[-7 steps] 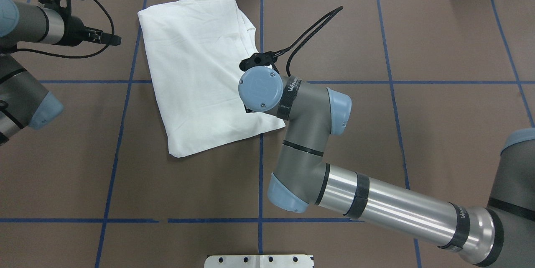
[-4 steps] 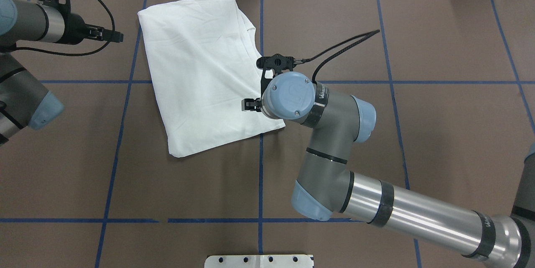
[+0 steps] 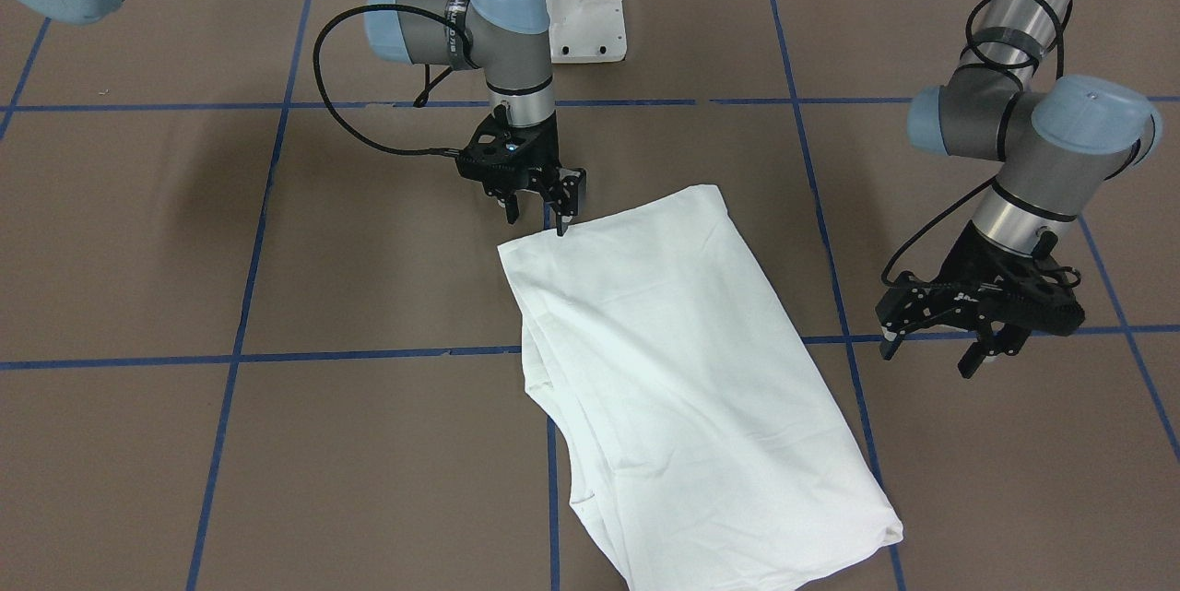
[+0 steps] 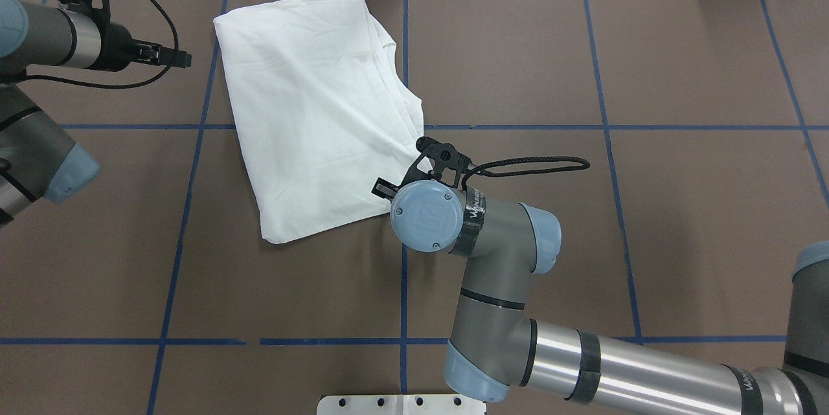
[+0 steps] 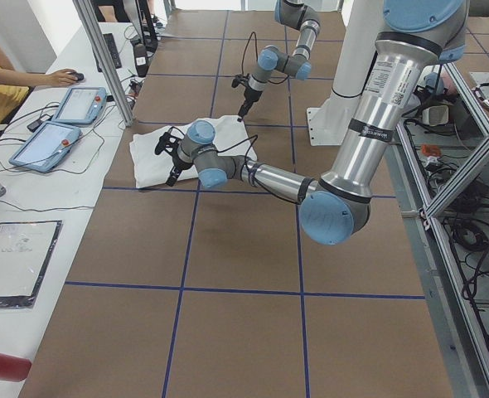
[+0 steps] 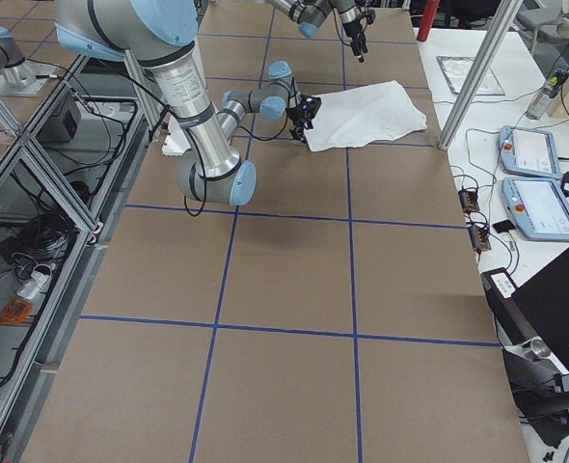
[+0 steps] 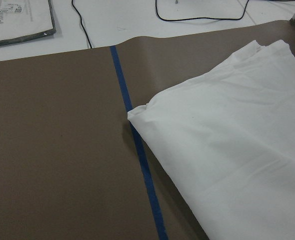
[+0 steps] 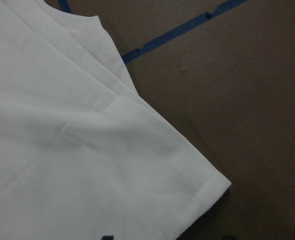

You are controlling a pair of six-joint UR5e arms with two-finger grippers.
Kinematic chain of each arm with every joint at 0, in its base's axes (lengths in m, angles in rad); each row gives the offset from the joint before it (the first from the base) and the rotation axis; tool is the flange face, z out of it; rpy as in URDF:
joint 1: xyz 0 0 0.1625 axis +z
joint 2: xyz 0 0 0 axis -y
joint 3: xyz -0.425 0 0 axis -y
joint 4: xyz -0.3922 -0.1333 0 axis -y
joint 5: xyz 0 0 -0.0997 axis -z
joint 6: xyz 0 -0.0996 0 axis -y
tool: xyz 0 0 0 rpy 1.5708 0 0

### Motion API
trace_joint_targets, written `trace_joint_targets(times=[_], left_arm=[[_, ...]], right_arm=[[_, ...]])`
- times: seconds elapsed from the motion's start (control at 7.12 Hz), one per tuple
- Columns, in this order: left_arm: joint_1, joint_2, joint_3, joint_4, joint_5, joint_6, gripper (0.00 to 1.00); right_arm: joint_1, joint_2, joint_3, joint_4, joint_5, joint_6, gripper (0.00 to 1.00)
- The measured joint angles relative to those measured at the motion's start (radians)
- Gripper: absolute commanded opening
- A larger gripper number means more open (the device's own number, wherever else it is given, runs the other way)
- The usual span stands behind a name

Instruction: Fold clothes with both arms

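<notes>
The white T-shirt [image 3: 682, 360] lies folded into a long rectangle on the brown table, plain side up, with no text showing. It also shows in the overhead view [image 4: 311, 104]. My right gripper [image 3: 536, 220] is open and empty, pointing down just over the shirt's corner nearest the robot. The right wrist view shows that corner [image 8: 207, 180] just below. From overhead the wrist hides this gripper, apart from one of its fingers [image 4: 382, 189]. My left gripper [image 3: 929, 357] is open and empty, hovering beside the shirt's far corner [image 7: 135, 114], a short way off it [image 4: 183, 59].
The white metal base [image 3: 581, 1] stands at the robot's edge of the table [image 4: 401, 404]. Blue tape lines [image 4: 194, 127] cross the brown surface. The right wrist's black cable [image 4: 537, 161] loops out sideways. Tablets [image 5: 54, 133] and an operator sit at the far side.
My right arm has swung back toward the robot, from over the shirt's middle right edge to its near right corner. The left arm has barely moved, and the shirt lies as before.
</notes>
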Motion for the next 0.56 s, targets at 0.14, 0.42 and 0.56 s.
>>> trace_joint_targets(times=[0.14,0.42,0.56], left_arm=[[0.001,0.000,0.001,0.000,0.000,0.000,1.00],[0.001,0.001,0.002,0.000,-0.001,0.000,1.00],[0.001,0.001,0.004,-0.001,-0.001,0.001,1.00]], right_arm=[[-0.003,0.003,-0.004,-0.012,-0.007,0.058,0.72],[-0.012,0.024,-0.032,-0.018,-0.029,0.130,0.72],[-0.020,0.044,-0.057,-0.017,-0.047,0.158,0.72]])
